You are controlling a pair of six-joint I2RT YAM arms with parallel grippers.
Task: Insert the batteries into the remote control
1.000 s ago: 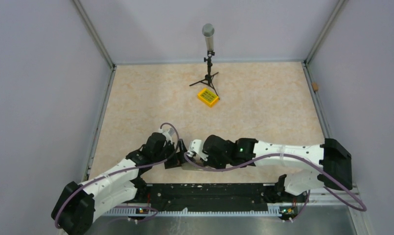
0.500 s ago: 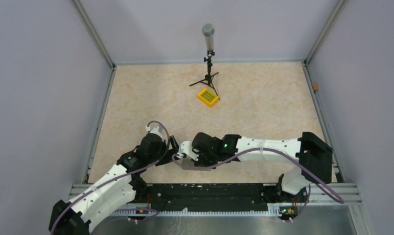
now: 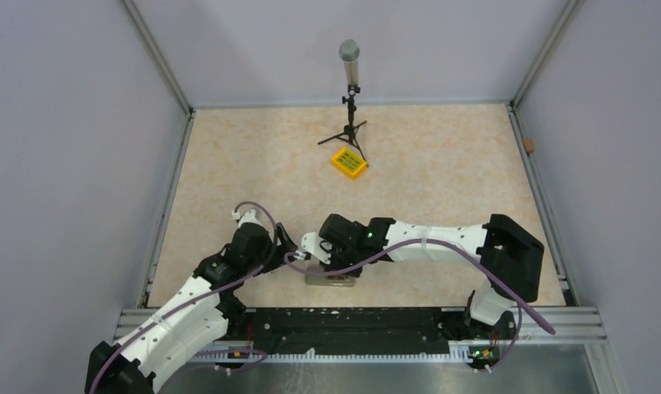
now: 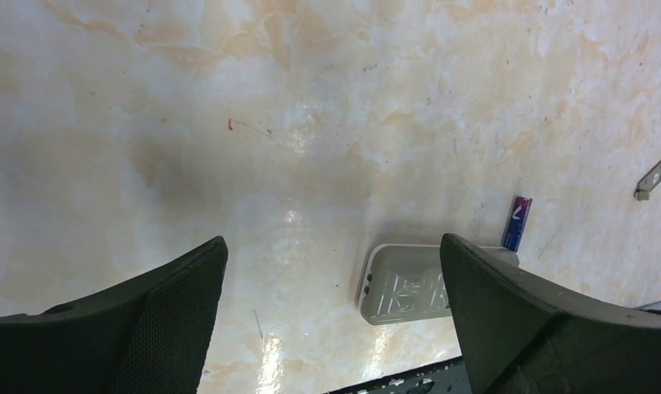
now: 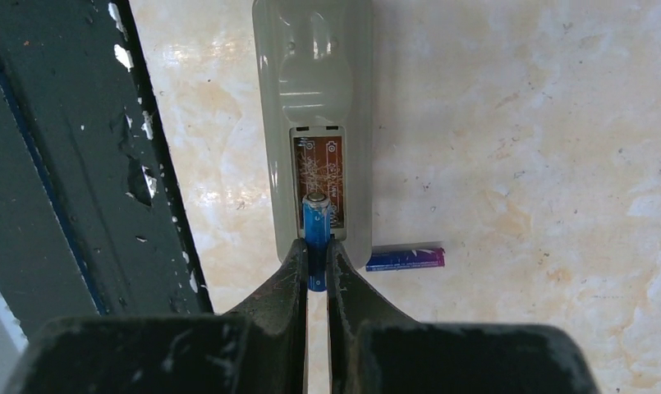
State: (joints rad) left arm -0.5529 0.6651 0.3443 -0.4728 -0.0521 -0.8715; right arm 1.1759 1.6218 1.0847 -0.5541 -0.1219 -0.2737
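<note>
Working over a beige marbled tabletop [image 3: 442, 164] walled in pale grey. Pinching a thin blue cylindrical battery [image 5: 314, 217] between the nearly closed jaws of the right gripper [image 5: 314, 250], pointing it straight ahead over the brown board in the open bay of the slim grey-white rectangular plastic remote control [image 5: 314, 123], lying back-up just beyond the jaw tips; impossible telling whether the battery is touching the bay. Leaving a second battery [image 5: 405, 258], blue and purple, lying flat just right of those tips, beside the remote's near corner. Holding the left gripper [image 4: 331, 246] spread wide above the bare surface, with the remote's end showing against its right-hand jaw.
</note>
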